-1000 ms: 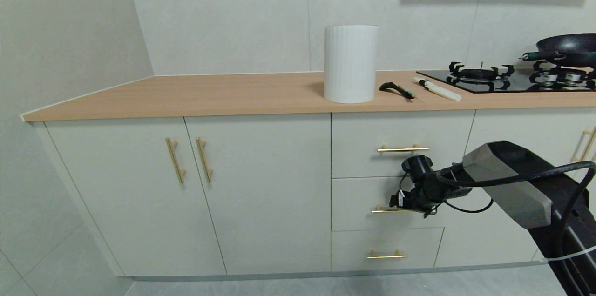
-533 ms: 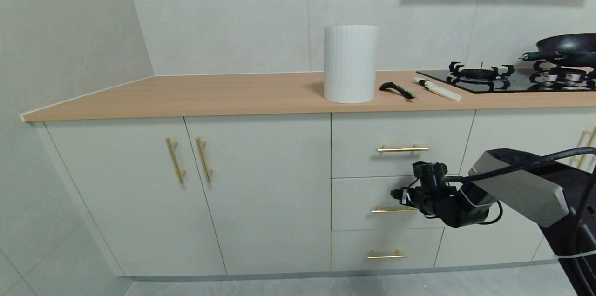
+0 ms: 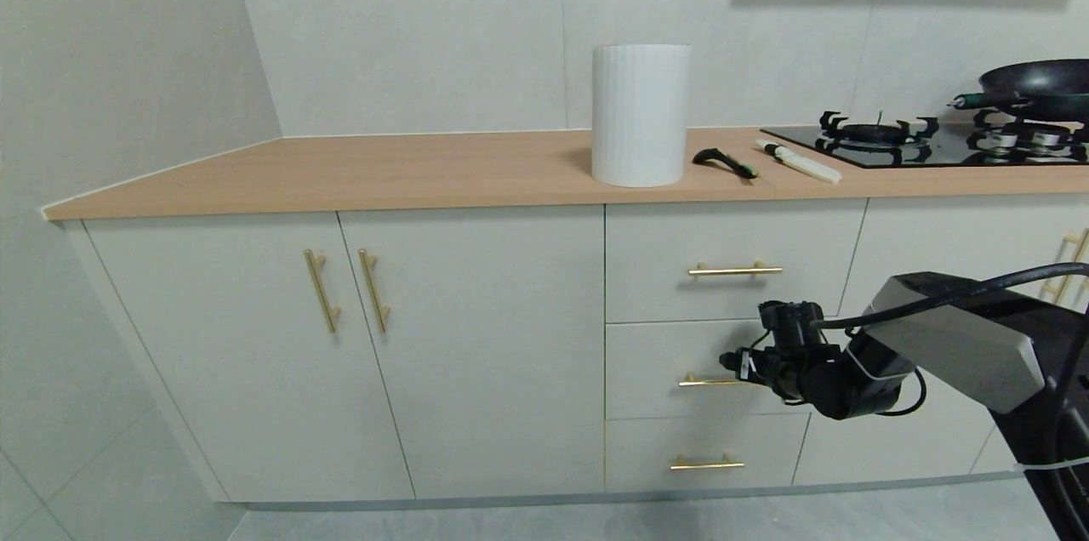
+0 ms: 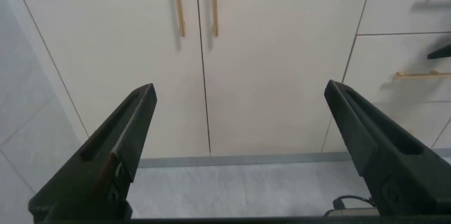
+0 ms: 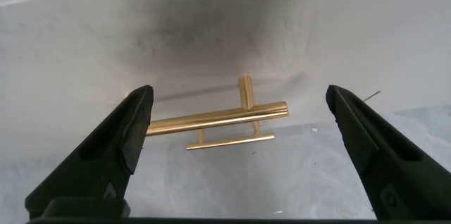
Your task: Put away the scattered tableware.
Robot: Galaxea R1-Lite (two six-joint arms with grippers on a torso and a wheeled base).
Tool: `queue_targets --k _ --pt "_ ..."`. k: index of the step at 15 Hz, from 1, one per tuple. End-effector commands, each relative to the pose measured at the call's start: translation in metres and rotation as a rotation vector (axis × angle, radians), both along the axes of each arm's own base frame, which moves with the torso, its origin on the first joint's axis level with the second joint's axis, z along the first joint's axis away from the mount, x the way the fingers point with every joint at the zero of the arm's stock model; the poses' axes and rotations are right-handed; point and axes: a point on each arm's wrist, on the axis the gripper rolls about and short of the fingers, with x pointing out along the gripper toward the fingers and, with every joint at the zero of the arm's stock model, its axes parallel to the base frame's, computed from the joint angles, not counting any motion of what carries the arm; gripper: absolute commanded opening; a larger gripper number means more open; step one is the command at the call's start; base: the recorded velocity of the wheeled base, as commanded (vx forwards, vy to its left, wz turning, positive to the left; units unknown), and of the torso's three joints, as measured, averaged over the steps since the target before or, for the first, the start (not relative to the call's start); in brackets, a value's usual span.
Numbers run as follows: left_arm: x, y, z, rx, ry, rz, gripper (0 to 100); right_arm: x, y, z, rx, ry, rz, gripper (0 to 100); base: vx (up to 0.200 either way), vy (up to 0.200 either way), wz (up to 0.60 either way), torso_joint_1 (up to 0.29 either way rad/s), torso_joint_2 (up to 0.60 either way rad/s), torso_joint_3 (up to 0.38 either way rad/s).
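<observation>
Black peeler (image 3: 723, 161) and white knife (image 3: 800, 162) lie on the table (image 3: 340, 175) just right of the white canister (image 3: 640, 116), well above the right claw (image 5: 239, 91). That claw, the nearer one, is spread, facing the level brass drawer handle (image 5: 218, 117) below the canister.

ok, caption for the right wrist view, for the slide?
Open right pincer facing the brass handle of the middle drawer, not gripping it.
</observation>
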Motion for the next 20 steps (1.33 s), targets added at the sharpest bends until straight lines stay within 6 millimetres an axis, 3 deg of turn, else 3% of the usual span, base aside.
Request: queue_targets --k 1,5,7,9,14,17,20 --pt "0.0 0.0 0.0 -0.001 0.0 0.0 100 0.001 0.0 0.0 0.001 -0.002 0.002 100 -0.2 0.0 0.0 0.012 0.0 -0.007" --pt "0.0 0.0 0.0 0.0 0.0 0.0 100 0.006 -0.002 -0.002 -0.011 -0.012 0.012 100 -0.2 0.0 0.0 -0.001 0.0 0.004" --pt "0.0 0.0 0.0 0.0 0.0 0.0 100 0.022 0.001 -0.003 -0.016 0.02 0.014 100 0.0 0.0 0.0 0.0 0.0 0.0" --pt "0.0 0.0 0.0 0.0 0.0 0.0 100 0.044 0.004 -0.02 -0.036 0.06 -0.003 100 0.0 0.0 0.0 0.0 0.0 0.0" --pt "0.0 0.0 0.0 0.0 0.0 0.001 100 0.073 0.006 -0.033 -0.045 0.065 -0.017 100 0.0 0.0 0.0 0.0 0.0 0.0" --pt "0.0 0.0 0.0 0.0 0.0 0.0 100 0.083 0.009 -0.043 -0.063 0.037 -0.039 100 0.0 0.0 0.0 0.0 0.0 0.0" --pt "0.0 0.0 0.0 0.0 0.0 0.0 100 0.079 0.008 -0.061 -0.077 0.086 -0.036 100 0.0 0.0 0.0 0.0 0.0 0.0"
